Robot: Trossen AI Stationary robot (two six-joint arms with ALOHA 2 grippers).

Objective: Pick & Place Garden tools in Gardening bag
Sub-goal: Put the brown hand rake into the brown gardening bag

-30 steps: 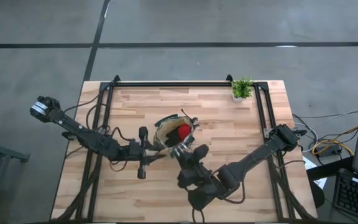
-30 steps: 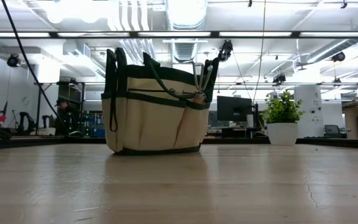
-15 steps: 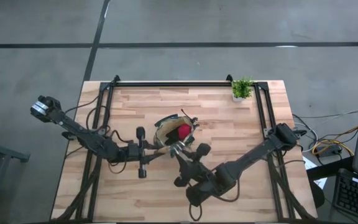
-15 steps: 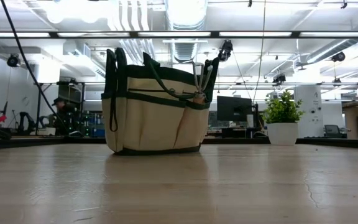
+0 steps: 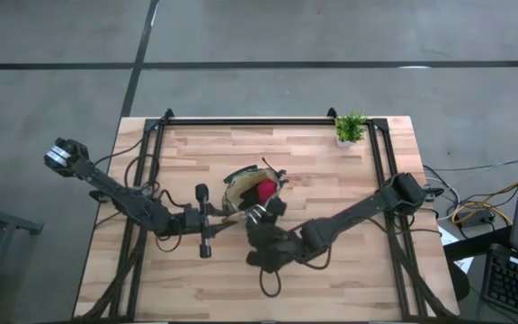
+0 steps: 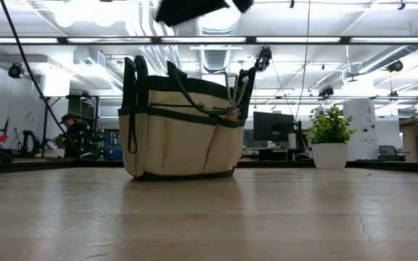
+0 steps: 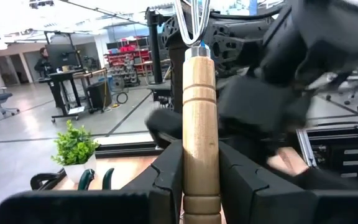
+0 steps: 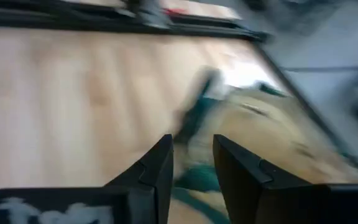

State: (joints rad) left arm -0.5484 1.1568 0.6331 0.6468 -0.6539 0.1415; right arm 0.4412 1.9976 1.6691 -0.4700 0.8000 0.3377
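Note:
The tan gardening bag [image 5: 252, 191] with dark green trim stands upright on its base mid-table; it also shows in the low view [image 6: 183, 130]. A red item [image 5: 264, 189] lies inside it, and a metal tool [image 6: 231, 90] sticks up from its side pocket. My left gripper [image 5: 226, 214] is at the bag's near-left side, shut on a wooden-handled metal tool [image 7: 201, 118]. My right gripper [image 5: 261, 212] hovers at the bag's near side, open and empty [image 8: 191, 168]. Pruning shears are in view. My left gripper pinches the tool's wooden handle [image 7: 201, 165] between its two fingers [image 7: 169, 174], at the handle's lower part. The fingers come about level from the table's left. The handle runs out past the fingertips with the metal tines [image 7: 191, 15] at its far end, clear of the table.
A small potted green plant [image 5: 350, 129] stands at the far right corner and shows in the low view [image 6: 330, 141]. A black frame [image 5: 241, 121] runs along the far and side edges. Bare wood lies near the front edge. A person [image 6: 71, 130] stands in the room behind.
My right arm has swung toward the table's left, bringing its gripper closer to the bag's near side, and it now shows at the top of the low view. The bag has stayed in place.

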